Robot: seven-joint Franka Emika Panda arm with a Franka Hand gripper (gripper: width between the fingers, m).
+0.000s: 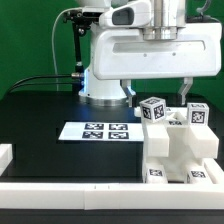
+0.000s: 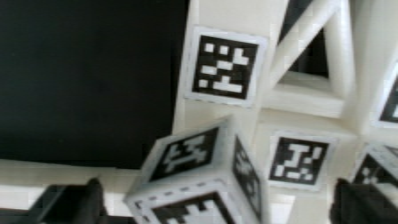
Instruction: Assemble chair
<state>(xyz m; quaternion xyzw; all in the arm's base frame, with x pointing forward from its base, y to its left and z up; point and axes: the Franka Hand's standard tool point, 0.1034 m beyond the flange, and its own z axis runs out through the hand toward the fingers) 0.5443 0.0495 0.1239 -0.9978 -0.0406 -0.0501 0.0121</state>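
Observation:
The chair (image 1: 178, 145) is a cluster of white blocky tagged pieces standing at the exterior view's right, with two tagged posts (image 1: 151, 109) rising from it. My gripper (image 1: 187, 97) hangs just above the left-hand post. In the wrist view a tilted white tagged block end (image 2: 199, 180) lies between my dark fingers (image 2: 71, 205), with a gap on each side, so the gripper (image 2: 217, 207) is open and holds nothing. Behind it stand a tall tagged panel (image 2: 226, 68) and slanted white bars (image 2: 320, 40).
The marker board (image 1: 105, 130) lies flat on the black table, left of the chair. A white border rail (image 1: 60, 188) runs along the front edge and the left side. The arm's white base (image 1: 105, 85) stands behind the board.

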